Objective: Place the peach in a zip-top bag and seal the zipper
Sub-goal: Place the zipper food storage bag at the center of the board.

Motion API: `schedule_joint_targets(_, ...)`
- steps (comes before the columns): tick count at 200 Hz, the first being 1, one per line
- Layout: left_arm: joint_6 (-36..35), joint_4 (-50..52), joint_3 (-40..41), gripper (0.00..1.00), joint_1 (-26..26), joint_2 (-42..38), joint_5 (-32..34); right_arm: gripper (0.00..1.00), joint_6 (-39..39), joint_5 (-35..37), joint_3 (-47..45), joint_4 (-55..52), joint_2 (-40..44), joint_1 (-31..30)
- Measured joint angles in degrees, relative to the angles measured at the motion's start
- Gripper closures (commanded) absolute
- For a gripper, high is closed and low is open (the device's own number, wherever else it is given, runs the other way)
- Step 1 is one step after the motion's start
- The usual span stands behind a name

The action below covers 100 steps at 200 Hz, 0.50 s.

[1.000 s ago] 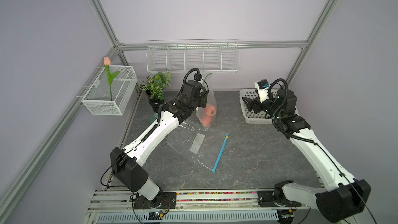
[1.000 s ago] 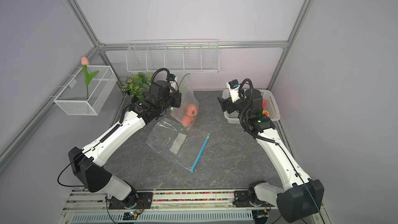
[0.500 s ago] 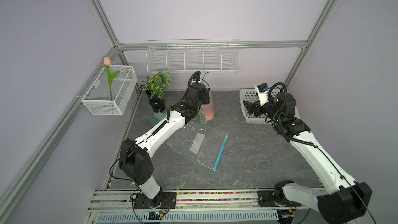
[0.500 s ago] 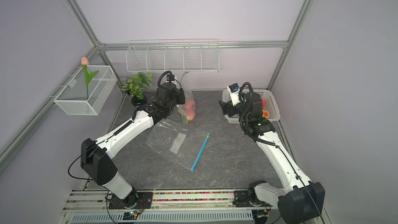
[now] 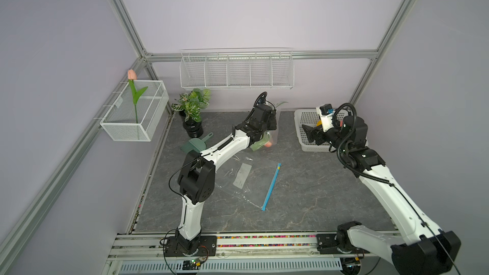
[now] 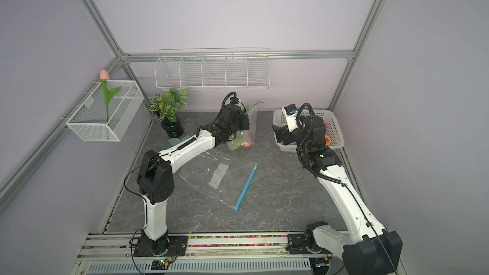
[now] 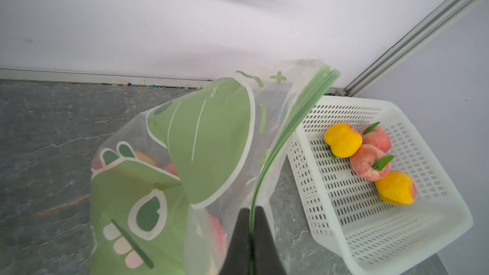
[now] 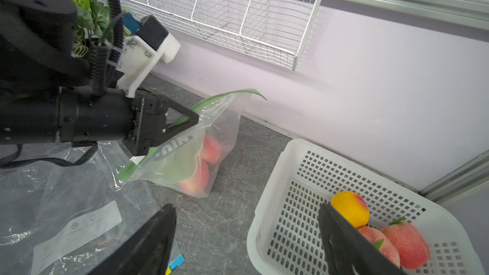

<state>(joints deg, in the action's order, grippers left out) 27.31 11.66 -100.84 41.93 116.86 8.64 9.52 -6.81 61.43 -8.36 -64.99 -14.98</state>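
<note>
Left wrist, lower centre: left gripper [image 7: 250,208] pinches the bag [image 7: 211,138] zipper [image 7: 296,117]; right gripper [image 8: 245,207] spread, empty. I'd slide steadily along the strip, peaches [image 8: 211,148] below.

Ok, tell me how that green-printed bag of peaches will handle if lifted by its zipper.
Probably floppy: the green-printed bag hangs creased from the left gripper, jaws shut on its zipper edge. Likely bottom-heavy and apt to swing, since the peaches sit low inside.
</note>
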Motion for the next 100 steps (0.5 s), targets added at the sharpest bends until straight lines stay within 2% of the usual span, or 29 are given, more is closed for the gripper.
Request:
schedule_joint_targets(69,1.38,6.78,-18.10,1.00,3.15,13.84,0.15,0.13,0.00,0.17,-0.37,-0.39,0.39,0.74)
schedule_joint_targets(100,1.33,10.88,-21.53,1.00,3.82,17.75,1.25,0.12,0.00,0.15,-0.46,-0.39,0.61,1.14)
